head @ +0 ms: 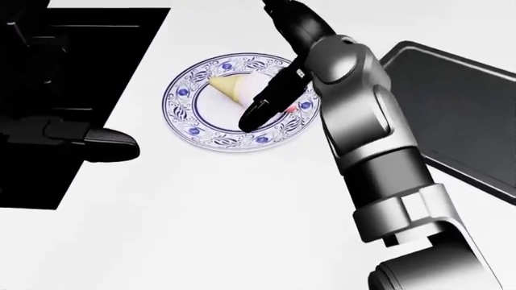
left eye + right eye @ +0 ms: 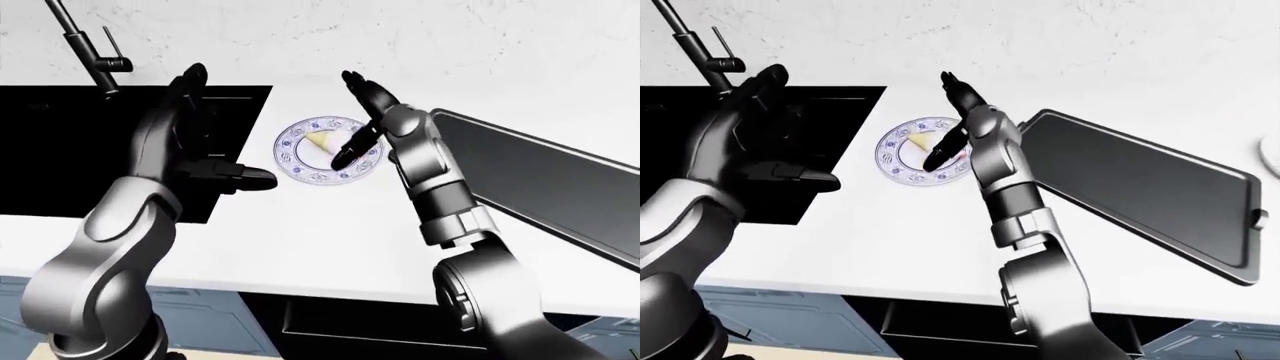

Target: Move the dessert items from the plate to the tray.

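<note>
White counter (image 2: 330,240) is spanning the view. Black sink (image 2: 60,150) is sitting recessed at its left; dark faucet (image 2: 90,49) is rising above it. Blue-grey cabinet fronts (image 2: 210,322) are showing below the counter edge.

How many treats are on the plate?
2: a yellow wedge on the plate, and a pink bit mostly hidden behind the right hand's fingers. More may be hidden.

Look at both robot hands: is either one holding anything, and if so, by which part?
Nothing is held. The right hand hangs open over the plate, one finger pointing down beside the yellow wedge, not closed on it. The left hand is open over the sink.
</note>
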Tool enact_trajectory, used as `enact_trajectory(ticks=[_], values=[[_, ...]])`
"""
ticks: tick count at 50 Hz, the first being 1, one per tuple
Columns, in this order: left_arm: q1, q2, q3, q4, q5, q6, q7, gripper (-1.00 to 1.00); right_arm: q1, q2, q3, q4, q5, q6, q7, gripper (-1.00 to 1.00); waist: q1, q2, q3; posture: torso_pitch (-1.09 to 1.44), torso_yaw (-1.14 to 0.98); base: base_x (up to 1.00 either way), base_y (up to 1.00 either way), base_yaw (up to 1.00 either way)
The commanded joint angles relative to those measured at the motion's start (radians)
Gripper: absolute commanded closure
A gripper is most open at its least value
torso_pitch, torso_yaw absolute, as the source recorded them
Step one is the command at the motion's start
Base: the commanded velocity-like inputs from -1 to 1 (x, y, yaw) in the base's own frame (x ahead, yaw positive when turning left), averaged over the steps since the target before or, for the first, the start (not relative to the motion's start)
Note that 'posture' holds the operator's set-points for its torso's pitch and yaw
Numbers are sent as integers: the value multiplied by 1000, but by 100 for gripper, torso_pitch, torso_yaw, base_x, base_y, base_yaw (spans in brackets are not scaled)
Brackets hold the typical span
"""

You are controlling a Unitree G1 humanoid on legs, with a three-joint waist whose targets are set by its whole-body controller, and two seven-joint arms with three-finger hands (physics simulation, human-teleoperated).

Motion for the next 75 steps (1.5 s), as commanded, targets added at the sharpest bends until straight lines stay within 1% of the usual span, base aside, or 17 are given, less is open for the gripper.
enact_trajectory(ticks=[1, 9, 11, 18, 23, 25, 33, 35, 39, 52, 53, 55, 59, 69, 71, 74, 75], values=[[-28, 11, 16, -29, -1, -29, 1, -100, -45, -6, -7, -24, -10, -38, -20, -98, -1, 4, -30, 0, 0, 0, 0, 0], [-24, 19, 29, -27, -15, -30, 2, -100, -73, 9, -5, 113, -23, -114, -74, -94, -3, 7, -28, 0, 0, 0, 0, 0], [-26, 24, 35, -31, -23, -23, 4, -100, -84, 14, -4, 149, -24, -133, -88, -88, -3, 9, -28, 0, 0, 0, 0, 0], [0, 49, 58, 1, -31, -64, -19, -100, -123, 24, 1, 275, -41, -197, -132, -90, -4, 16, -29, 0, 0, 0, 0, 0], [19, 56, 54, 42, -19, -117, -37, -100, -157, 16, -9, 355, -37, -231, -158, -82, -3, 19, -31, 0, 0, 0, 0, 0], [18, 56, 59, 32, -25, -104, -32, -100, -163, 12, -11, 380, -36, -244, -167, -80, -2, 19, -32, 0, 0, 0, 0, 0], [24, 59, 64, 29, -26, -103, -34, -100, -177, 9, -14, 420, -32, -252, -181, -67, 0, 18, -34, 0, 0, 0, 0, 0], [21, 61, 69, 23, -32, -93, -31, -100, -182, 11, -13, 419, -32, -248, -179, -52, 0, 18, -35, 0, 0, 0, 0, 0], [23, 61, 67, 25, -33, -97, -30, -100, -181, 13, -11, 426, -35, -253, -181, -36, 0, 19, -35, 0, 0, 0, 0, 0], [24, 64, 69, 25, -38, -98, -27, -100, -187, 11, -7, 433, -52, -257, -178, -22, 1, 19, -37, 0, 0, 0, 0, 0], [22, 64, 70, 21, -41, -92, -24, -100, -185, 11, -8, 434, -53, -260, -179, -13, 1, 19, -37, 0, 0, 0, 0, 0], [27, 63, 64, 31, -34, -109, -29, -100, -181, 9, -8, 422, -54, -253, -173, -8, 2, 18, -36, 0, 0, 0, 0, 0], [28, 61, 59, 32, -32, -113, -28, -100, -178, 5, -9, 425, -57, -260, -175, 12, 3, 18, -39, 0, 0, 0, 0, 0], [30, 60, 64, 23, -35, -107, -28, -100, -160, 14, 10, 413, -95, -266, -180, 29, 3, 16, -42, 0, 0, 0, 0, 0], [34, 60, 63, 25, -32, -112, -31, -100, -157, 16, 10, 416, -105, -274, -186, 46, 2, 17, -44, 0, 0, 0, 0, 0], [31, 61, 68, 16, -39, -99, -26, -100, -163, 12, 4, 423, -110, -287, -200, 95, 2, 17, -45, 0, 0, 0, 0, 0], [34, 60, 65, 23, -35, -109, -30, -100, -170, 9, -1, 426, -108, -292, -206, 100, 2, 17, -46, 0, 0, 0, 0, 0]])
